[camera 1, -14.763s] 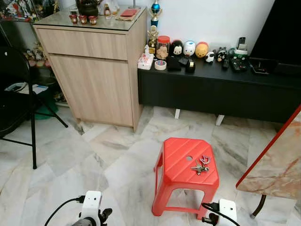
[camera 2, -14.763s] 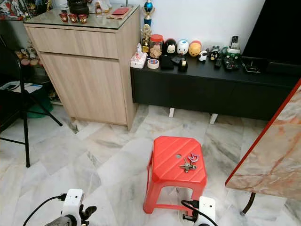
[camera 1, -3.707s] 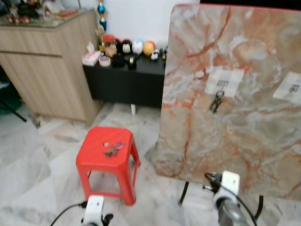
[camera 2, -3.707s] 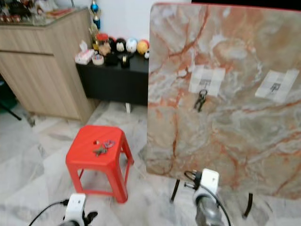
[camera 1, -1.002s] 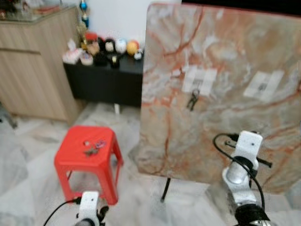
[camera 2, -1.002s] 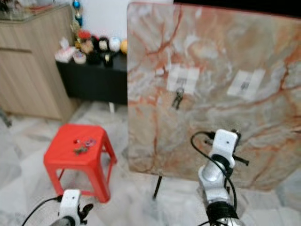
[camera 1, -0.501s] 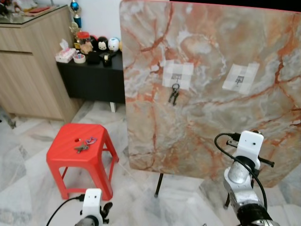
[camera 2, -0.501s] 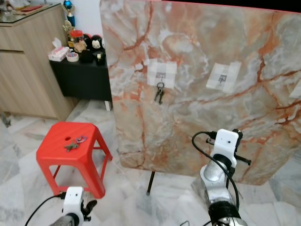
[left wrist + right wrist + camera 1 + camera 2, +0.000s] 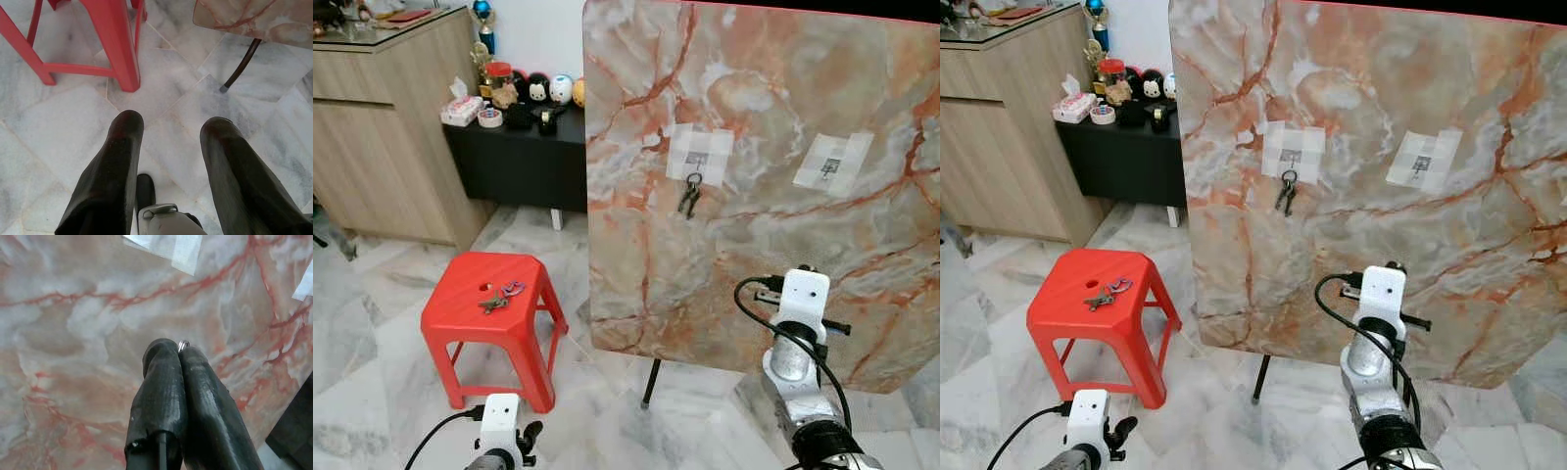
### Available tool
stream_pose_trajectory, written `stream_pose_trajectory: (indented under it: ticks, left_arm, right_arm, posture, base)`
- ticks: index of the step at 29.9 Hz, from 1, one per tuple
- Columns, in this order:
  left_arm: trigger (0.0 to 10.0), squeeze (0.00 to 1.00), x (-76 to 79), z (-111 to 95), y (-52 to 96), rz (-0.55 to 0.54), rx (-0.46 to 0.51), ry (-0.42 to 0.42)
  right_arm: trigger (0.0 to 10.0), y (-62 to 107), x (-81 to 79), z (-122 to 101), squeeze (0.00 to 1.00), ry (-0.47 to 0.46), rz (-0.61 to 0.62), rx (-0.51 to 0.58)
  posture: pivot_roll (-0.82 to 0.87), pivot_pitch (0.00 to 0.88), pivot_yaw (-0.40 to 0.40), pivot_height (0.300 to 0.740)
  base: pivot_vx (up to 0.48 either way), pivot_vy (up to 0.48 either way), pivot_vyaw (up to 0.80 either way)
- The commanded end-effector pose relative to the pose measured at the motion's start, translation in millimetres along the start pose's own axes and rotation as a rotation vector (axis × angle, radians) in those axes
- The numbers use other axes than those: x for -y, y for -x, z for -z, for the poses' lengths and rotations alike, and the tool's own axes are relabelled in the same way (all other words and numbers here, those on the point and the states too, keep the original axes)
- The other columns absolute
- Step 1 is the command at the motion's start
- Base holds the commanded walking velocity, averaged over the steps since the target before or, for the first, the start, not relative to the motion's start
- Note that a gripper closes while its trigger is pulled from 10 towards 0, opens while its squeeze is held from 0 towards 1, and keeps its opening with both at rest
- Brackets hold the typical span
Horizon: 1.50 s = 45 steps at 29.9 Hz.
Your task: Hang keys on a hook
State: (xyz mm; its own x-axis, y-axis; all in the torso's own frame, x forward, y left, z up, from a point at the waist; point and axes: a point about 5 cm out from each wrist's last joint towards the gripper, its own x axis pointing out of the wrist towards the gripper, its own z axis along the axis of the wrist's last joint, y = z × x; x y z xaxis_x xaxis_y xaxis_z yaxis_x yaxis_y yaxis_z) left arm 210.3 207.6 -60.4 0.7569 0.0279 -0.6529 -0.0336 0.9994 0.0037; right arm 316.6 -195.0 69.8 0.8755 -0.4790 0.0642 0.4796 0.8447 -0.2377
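Observation:
A tall marble board [image 9: 754, 225] stands upright with two taped hooks. One bunch of keys [image 9: 689, 196] hangs from the left hook [image 9: 697, 157]; the right hook [image 9: 832, 164] is bare. More keys [image 9: 501, 297] lie on a red stool [image 9: 460, 318]. My right arm [image 9: 803, 299] is raised in front of the board, below the bare hook. In its wrist view my right gripper [image 9: 178, 351] is shut, with a small silver ring [image 9: 183, 344] poking out at the tips. Low over the floor, my left gripper [image 9: 168, 128] is open beside a stool leg.
A wooden cabinet [image 9: 391, 137] and a low black sideboard [image 9: 524, 162] with figurines stand at the back left. The board rests on thin dark legs [image 9: 651, 384]. The floor is pale marble tile.
The view has swung a little. My right arm stays raised and sits slightly further left against the board. The keys on the hook and on the stool have not moved.

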Motion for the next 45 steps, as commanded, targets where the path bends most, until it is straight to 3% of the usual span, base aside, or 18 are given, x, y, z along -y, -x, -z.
stream_pose_trajectory:
  ticks: [1,17,27,32,45]
  left_arm:
    - [10.0,0.00,-0.5,4.1,0.9,-0.006,-0.020,0.018]
    - [10.0,0.00,-0.5,3.8,0.9,-0.004,-0.019,0.013]
    - [10.0,0.00,-1.0,4.4,1.1,-0.010,-0.020,0.019]
    - [10.0,0.00,-1.4,4.3,1.1,-0.011,-0.020,0.019]
    - [10.0,0.00,-1.5,4.0,1.1,-0.010,-0.019,0.019]
  right_arm:
    - [10.0,-3.8,2.4,-6.2,0.00,-0.010,0.018,0.030]
    - [10.0,-4.3,6.5,-5.2,0.00,-0.005,0.050,0.031]
    - [10.0,-4.2,8.3,-3.8,0.00,-0.044,0.072,0.013]
    - [10.0,-4.2,8.7,-3.8,0.00,-0.056,0.073,0.014]
    - [10.0,-4.1,7.9,-4.4,0.00,-0.042,0.071,0.020]
  posture:
    - [0.08,0.000,-0.072,0.740]
    - [0.07,0.000,-0.068,0.740]
    - [0.07,0.000,-0.070,0.740]
    - [0.07,0.000,-0.070,0.740]
    - [0.08,0.000,-0.071,0.740]
  base:
    - [0.000,0.000,0.00]
    - [0.000,0.000,0.00]
    - [0.241,0.000,0.00]
    - [0.245,0.000,-0.75]
    - [0.131,0.000,0.00]
